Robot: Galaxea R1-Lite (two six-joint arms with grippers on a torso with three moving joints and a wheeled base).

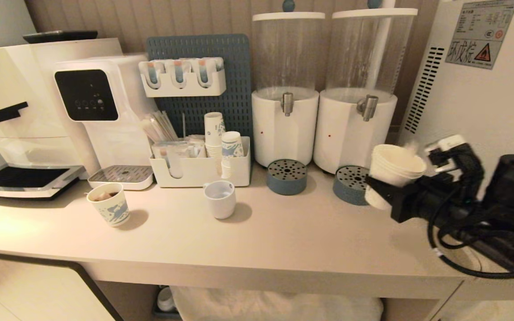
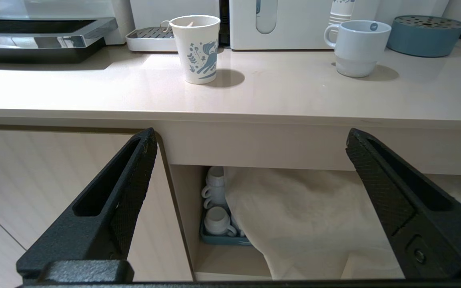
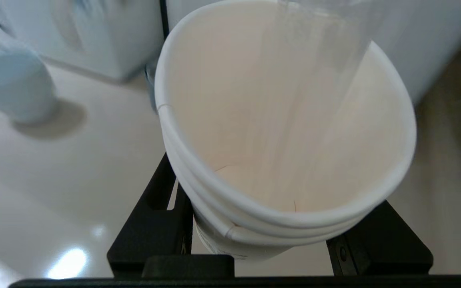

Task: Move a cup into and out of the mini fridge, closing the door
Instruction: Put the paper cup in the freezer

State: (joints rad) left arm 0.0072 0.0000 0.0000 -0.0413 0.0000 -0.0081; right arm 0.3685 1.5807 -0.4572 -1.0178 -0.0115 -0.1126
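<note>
The right gripper (image 1: 379,187) is held level above the counter's right end, its fingers (image 3: 154,232) clamped on the cup (image 1: 391,171), while the left gripper (image 2: 250,208) is parked low, spread wide.

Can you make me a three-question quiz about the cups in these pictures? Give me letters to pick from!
1. Where is the white mug?
A. on the counter
B. on the floor
C. in the fridge

2. How many drink dispensers stand at the back?
A. one
B. two
C. four

3. What is the right gripper doing?
A. gripping the paper cup
B. hanging empty
C. pressing a button

Answers: 1 A, it stands on the counter; 2 B, two clear tanks stand side by side; 3 A, its fingers clamp the cup's sides.
</note>
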